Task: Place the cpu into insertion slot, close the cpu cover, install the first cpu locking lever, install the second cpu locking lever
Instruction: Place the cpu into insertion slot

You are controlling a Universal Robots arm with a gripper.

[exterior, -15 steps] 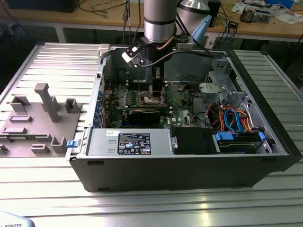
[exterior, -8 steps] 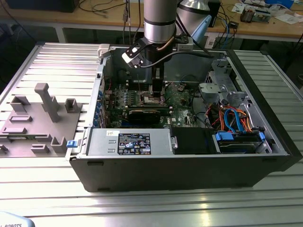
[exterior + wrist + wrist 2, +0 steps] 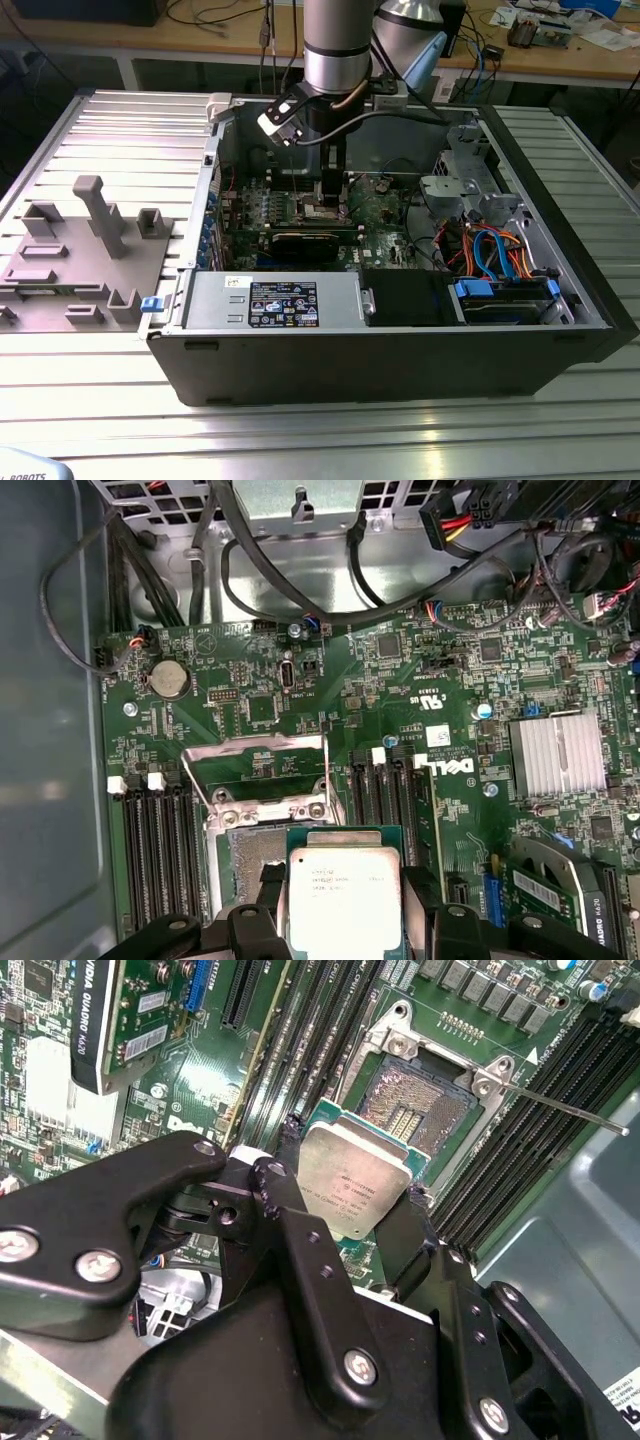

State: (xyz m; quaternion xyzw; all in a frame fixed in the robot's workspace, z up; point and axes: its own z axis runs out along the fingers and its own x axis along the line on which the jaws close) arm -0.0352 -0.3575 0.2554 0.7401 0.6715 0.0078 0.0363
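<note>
Pinching one small flat square cpu (image 3: 352,1182) with a pale silvery-grey metal face between its two black fingers (image 3: 300,1260), the pincer (image 3: 355,1165) hangs inside one open black computer case (image 3: 400,365) that lies on the ribbed aluminium counter (image 3: 300,440); in the exterior view the pincer (image 3: 333,195) sits at the end of the single arm, low over the green motherboard (image 3: 385,215). In both wrist views the cpu (image 3: 345,905) is off the board, level, and only partly over the one square insertion slot (image 3: 250,865); the slot's bare contact field (image 3: 415,1105) shows beyond the chip's far edge. The one cpu cover (image 3: 255,744), a thin silvery metal frame with an open centre, stands raised on the side of the slot away from the pincer; one thin straight metal lever rod (image 3: 570,1110) juts from the slot's corner. Banks of long black memory slots (image 3: 160,850) flank the slot, one on each side; one round silver coin cell (image 3: 168,678) and one finned silver heatsink (image 3: 557,755) sit on the board. One grey moulded fixture (image 3: 90,250) rests on the counter at the exterior view's left, right beside the case.
</note>
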